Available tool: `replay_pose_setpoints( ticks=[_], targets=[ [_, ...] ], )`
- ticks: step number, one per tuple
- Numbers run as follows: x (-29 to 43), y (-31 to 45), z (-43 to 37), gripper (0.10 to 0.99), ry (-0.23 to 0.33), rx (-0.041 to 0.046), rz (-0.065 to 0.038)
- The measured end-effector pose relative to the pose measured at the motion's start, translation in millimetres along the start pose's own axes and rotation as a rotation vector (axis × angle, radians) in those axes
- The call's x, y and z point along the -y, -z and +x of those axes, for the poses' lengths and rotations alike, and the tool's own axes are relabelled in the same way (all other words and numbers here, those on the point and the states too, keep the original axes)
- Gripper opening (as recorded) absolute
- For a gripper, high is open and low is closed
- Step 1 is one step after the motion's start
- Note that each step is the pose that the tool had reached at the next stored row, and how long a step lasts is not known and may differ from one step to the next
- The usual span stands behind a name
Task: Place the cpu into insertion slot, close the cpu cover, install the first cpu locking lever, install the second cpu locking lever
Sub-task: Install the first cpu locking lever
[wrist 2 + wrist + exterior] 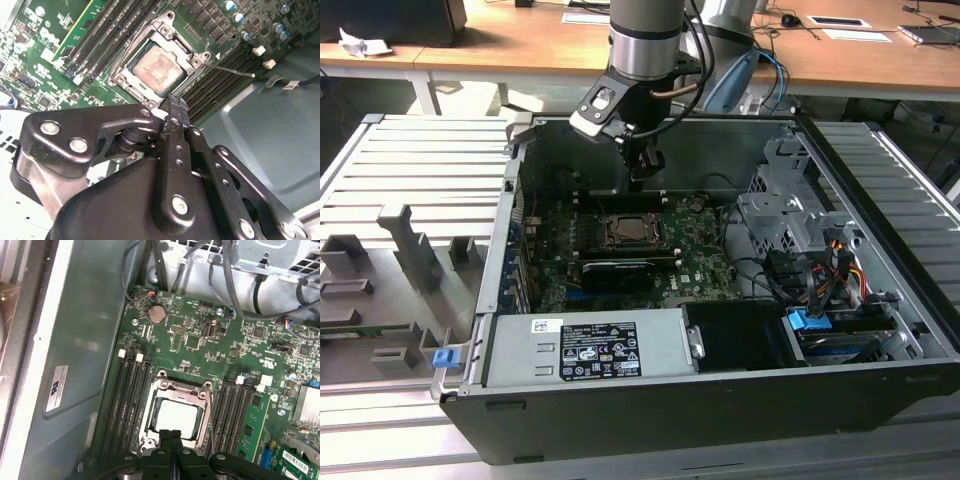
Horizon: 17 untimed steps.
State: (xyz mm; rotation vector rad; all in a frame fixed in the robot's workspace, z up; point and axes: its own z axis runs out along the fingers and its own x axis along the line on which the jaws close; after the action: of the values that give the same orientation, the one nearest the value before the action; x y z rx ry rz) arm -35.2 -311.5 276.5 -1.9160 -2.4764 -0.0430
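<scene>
At the exterior view's left lies a grey fixture tray point(400, 250); beside it the open computer case point(650, 420) holds the motherboard point(700, 265), with the drive cage point(790, 210) toward the exterior view's right. The cpu point(157, 67) sits in its socket, the cpu cover point(167, 31) lying flat around it. The gripper point(645, 178) hangs over one edge of the socket, its fingers point(165, 440) clenched together on nothing
</scene>
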Motion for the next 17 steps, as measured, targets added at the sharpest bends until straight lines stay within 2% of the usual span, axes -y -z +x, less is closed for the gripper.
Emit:
replay_pose_setpoints(
  ticks=[3, 17],
  targets=[
    [0.0, 0.0, 0.0, 0.106, 0.053, -0.0008, 0.001],
    [0.0, 0.0, 0.0, 0.106, 0.133, -0.0021, 0.003]
  ],
)
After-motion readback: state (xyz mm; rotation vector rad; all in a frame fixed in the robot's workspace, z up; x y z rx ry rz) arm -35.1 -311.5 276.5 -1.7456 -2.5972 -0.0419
